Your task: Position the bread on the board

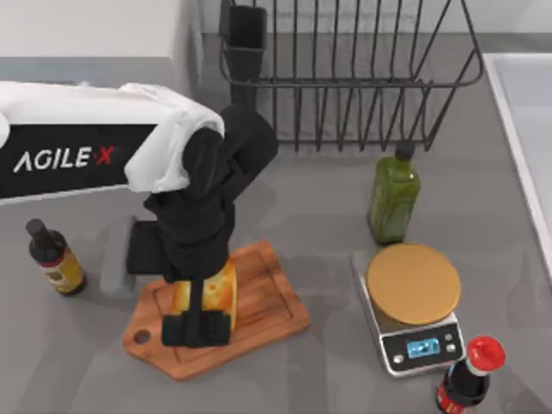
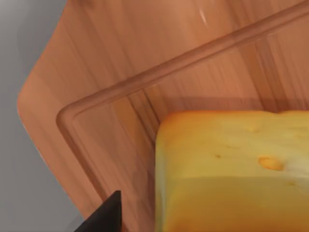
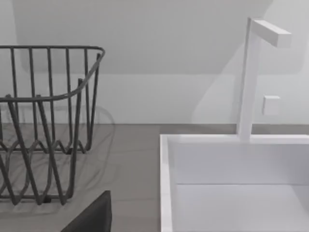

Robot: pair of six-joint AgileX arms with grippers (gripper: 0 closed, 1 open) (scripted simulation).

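Bread (image 1: pixel 217 291): resting on the board (image 1: pixel 267 302), I see.
Left gripper (image 1: pixel 197 328): over the bread; I cannot tell its grip.
Right arm: parked near the sink (image 3: pixel 166 183).

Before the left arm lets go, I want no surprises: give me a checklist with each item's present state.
1. Bread over the board, inside its groove: ok.
2. Bread resting flat on the wood: cannot tell; the left wrist view shows it close above or on the surface.
3. Left claw around the bread: ok in the top view; whether it is open or shut: cannot tell.
4. Board lying fully on the table: ok.
5. Scale, green bottle and small brown bottle standing apart from the board: ok.
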